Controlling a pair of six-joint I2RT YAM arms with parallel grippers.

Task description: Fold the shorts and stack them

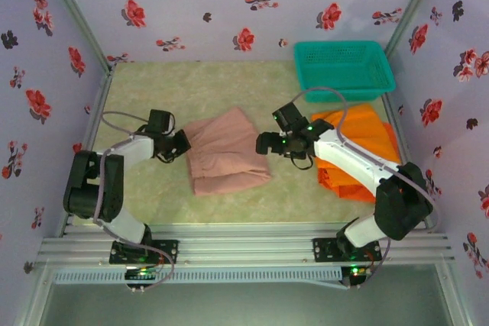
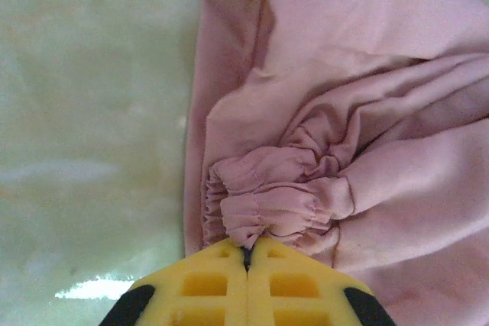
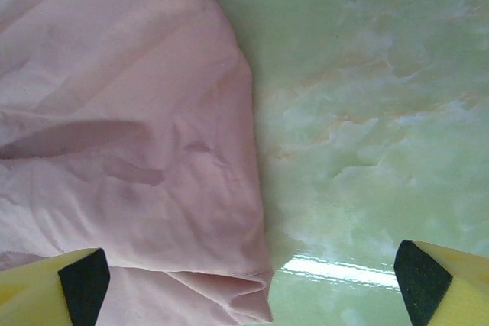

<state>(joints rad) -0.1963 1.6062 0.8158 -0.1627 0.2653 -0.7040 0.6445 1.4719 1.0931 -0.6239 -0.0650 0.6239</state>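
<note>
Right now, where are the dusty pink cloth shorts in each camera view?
Top external: dusty pink cloth shorts lie near the picture's centre.
Left wrist: shorts fill the right side, gathered waistband pinched in the left gripper.
Right wrist: shorts cover the left half.
Shared landmark: pale green marbled tabletop.

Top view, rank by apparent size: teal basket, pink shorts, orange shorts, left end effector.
1. Teal basket, pink shorts, orange shorts: roughly alike, and the right arm covers part of the orange.
2. Left end effector: clearly smallest.

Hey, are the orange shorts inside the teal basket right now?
No, the orange shorts lie on the table beside the teal basket, on its near side, not in it.
</note>
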